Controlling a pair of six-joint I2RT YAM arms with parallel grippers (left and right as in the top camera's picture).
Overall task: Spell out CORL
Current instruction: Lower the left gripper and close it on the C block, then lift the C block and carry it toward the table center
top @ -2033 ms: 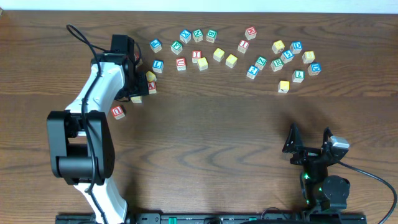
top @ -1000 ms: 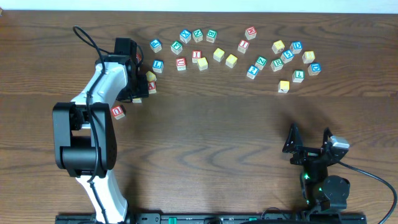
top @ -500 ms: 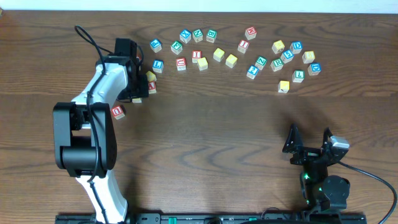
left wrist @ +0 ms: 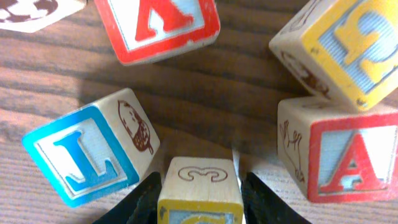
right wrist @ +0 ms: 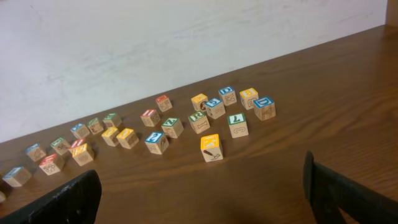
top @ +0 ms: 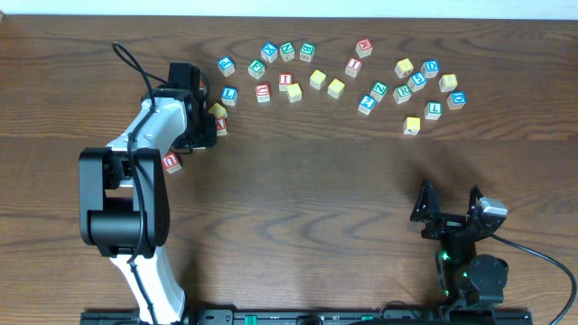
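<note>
In the left wrist view my left gripper [left wrist: 200,200] has its black fingers pressed against both sides of a yellow-framed cube [left wrist: 200,180] with a burnt "3" on its side; its top letter is cut off by the frame edge. A blue L cube [left wrist: 87,155] lies just left of it, tilted. From overhead the left gripper [top: 200,135] covers that cube at the left end of the scattered blocks. My right gripper [top: 449,203] stands open over bare table at the near right, also wide open in the right wrist view [right wrist: 202,199].
Two red A cubes [left wrist: 158,25] [left wrist: 348,155] and a yellow cube [left wrist: 348,43] crowd the left gripper. A red cube [top: 171,162] sits nearer, beside the arm. Several more blocks run along the far side [top: 316,79], with a cluster at the far right [top: 424,86].
The left gripper's jaws have narrowed onto the yellow-framed cube, and the left arm has shifted slightly. The right arm has not moved.
</note>
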